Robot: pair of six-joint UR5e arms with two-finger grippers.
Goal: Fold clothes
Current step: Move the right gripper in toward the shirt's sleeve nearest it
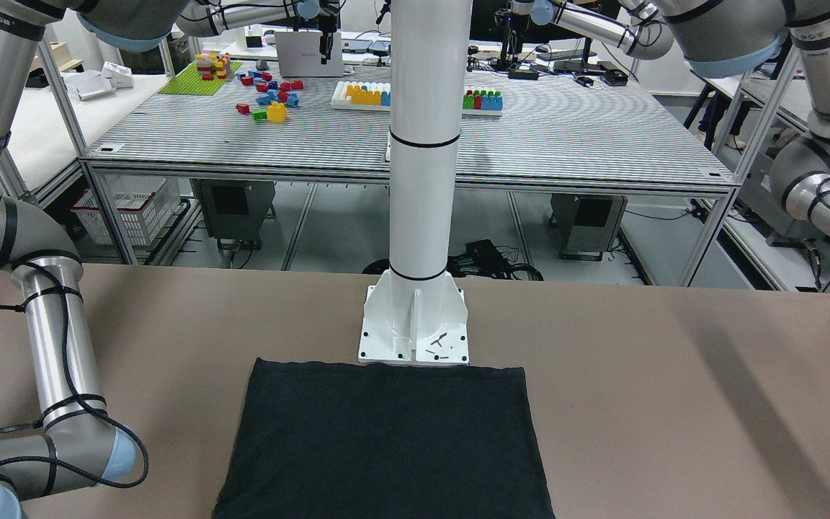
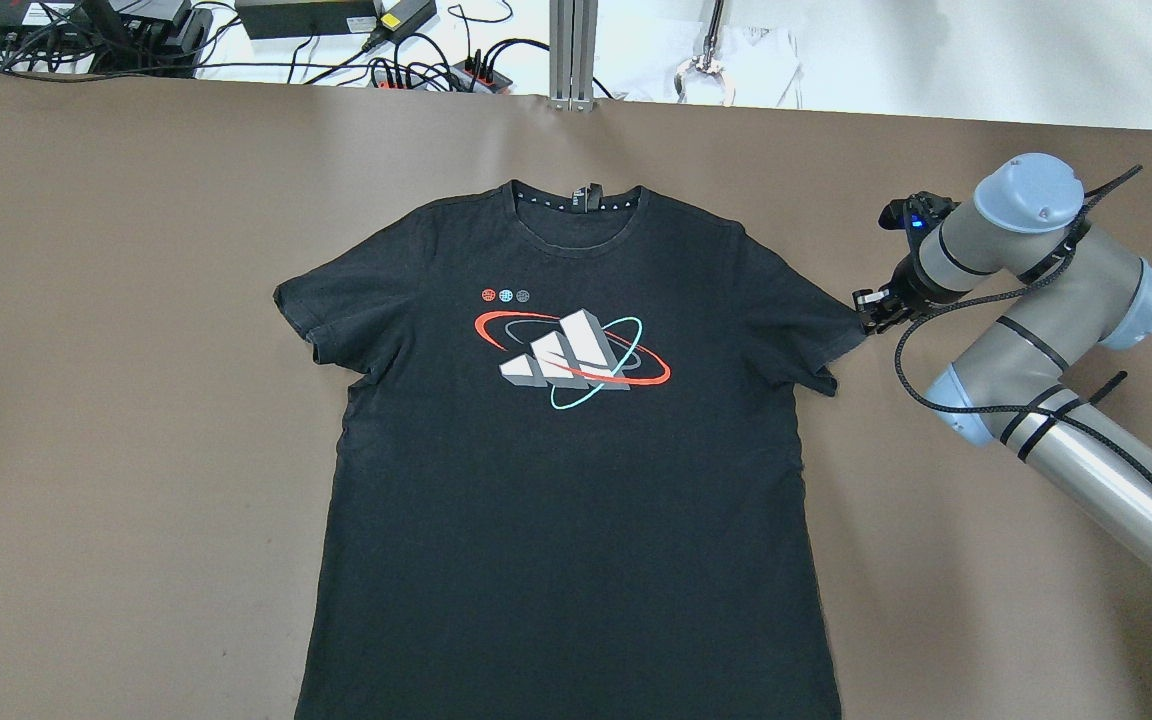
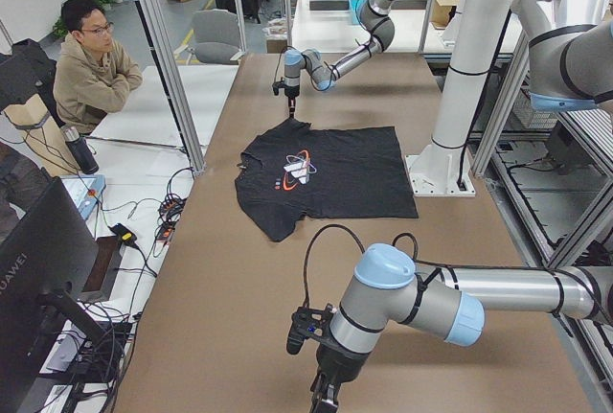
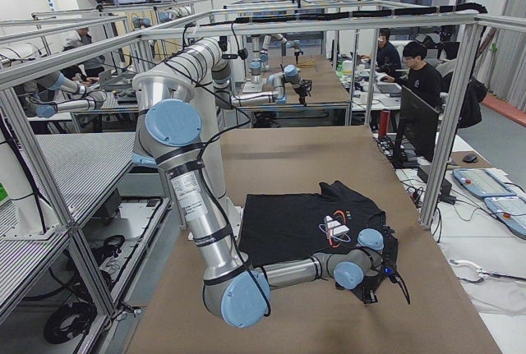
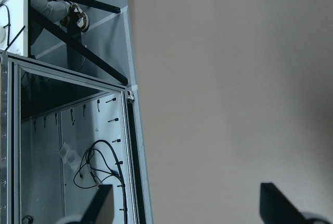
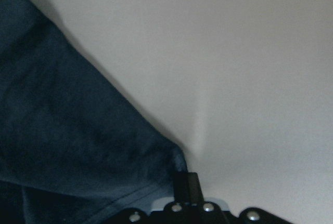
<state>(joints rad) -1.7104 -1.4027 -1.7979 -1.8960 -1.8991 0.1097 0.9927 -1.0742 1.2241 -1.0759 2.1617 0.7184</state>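
Observation:
The black T-shirt lies flat on the brown table, print side up, with its collar toward the far edge. It also shows in the front view and in both side views. My right gripper is low at the tip of the shirt's right sleeve. In the right wrist view its fingers are together on the sleeve corner. My left gripper is open and empty over bare table near the left end, far from the shirt.
The white pedestal base stands right at the shirt's hem. The table's left end edge, with a metal frame and cables below it, is close to my left gripper. Power strips and cables lie beyond the far edge. A person sits past it.

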